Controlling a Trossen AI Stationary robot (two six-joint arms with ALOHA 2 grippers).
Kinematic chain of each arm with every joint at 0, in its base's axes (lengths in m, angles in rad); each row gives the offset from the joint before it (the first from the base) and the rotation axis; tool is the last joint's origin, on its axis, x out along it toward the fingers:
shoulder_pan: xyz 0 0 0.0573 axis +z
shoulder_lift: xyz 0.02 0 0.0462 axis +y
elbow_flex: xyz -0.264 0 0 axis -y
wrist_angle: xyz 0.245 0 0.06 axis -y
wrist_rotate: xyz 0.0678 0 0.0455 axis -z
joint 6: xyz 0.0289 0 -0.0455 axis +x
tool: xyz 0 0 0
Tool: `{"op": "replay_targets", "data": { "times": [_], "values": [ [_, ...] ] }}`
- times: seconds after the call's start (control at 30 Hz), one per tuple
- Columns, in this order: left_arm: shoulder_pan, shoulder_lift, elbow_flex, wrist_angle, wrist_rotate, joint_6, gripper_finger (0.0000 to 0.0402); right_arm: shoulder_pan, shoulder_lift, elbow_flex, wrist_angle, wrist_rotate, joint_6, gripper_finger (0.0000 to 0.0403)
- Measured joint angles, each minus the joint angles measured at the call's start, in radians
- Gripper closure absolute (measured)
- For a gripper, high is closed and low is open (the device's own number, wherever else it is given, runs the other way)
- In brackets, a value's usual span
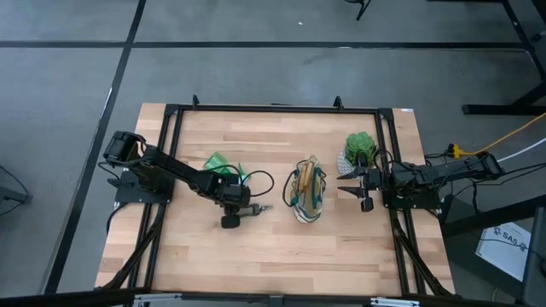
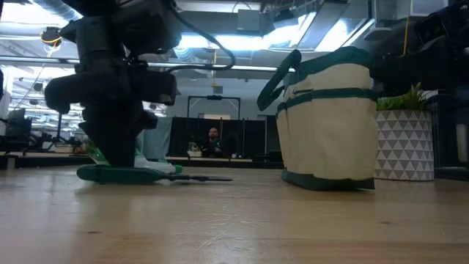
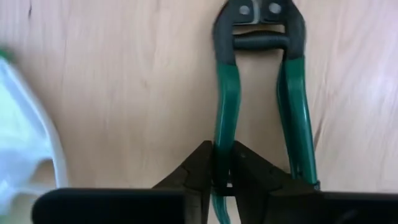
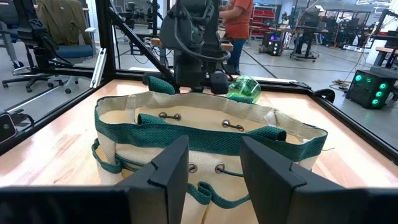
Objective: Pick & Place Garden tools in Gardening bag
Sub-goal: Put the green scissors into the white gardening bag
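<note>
The pruning shears (image 3: 258, 93), with green handles and a dark head, lie flat on the table just left of the middle (image 1: 256, 209). My left gripper (image 3: 222, 174) stands over their handle end, shut on one handle. The green spray bottle (image 1: 220, 164) lies behind the left arm. The beige gardening bag (image 1: 307, 194) with green trim stands upright at the middle. My right gripper (image 4: 214, 168) is open and empty, just right of the bag (image 4: 211, 137). The trowel and rake do not show plainly. My left gripper pinches one of the shears' two green handles (image 3: 224, 140) between its two fingers (image 3: 198, 171), near the handle's free end. The other handle (image 3: 298, 118) lies free beside the fingers. The fingers come from above, pointing down. The shears lie flat on the table (image 2: 146, 174).
A green plant in a white patterned pot (image 1: 358, 152) stands at the back right, close to the right arm and the bag. A black frame (image 1: 273, 109) runs round the table. There is free wood in front of the bag. People show in the room beyond.
</note>
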Motion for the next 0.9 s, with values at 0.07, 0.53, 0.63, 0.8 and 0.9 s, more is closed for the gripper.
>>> {"op": "replay_targets", "data": {
  "times": [0.07,0.53,0.63,0.8,0.9],
  "values": [
    [0.000,0.000,0.000,0.007,-0.005,0.062,0.0359,0.000,0.000,0.000,0.000,0.000,0.000,0.0256],
    [0.058,0.000,0.002,0.059,-0.032,0.347,0.0379,0.000,0.000,0.000,0.000,0.000,0.000,0.0256],
    [0.071,-0.001,0.002,0.059,-0.024,0.402,0.0380,0.000,0.000,0.000,0.000,0.000,0.000,0.0256],
    [0.081,-0.001,0.002,0.059,0.017,0.504,0.0382,0.000,0.000,0.000,0.000,0.000,0.000,0.0256],
    [0.081,-0.007,0.002,0.055,0.021,0.552,0.0383,0.000,0.000,0.000,0.000,0.000,0.000,0.0256]
  ]
}}
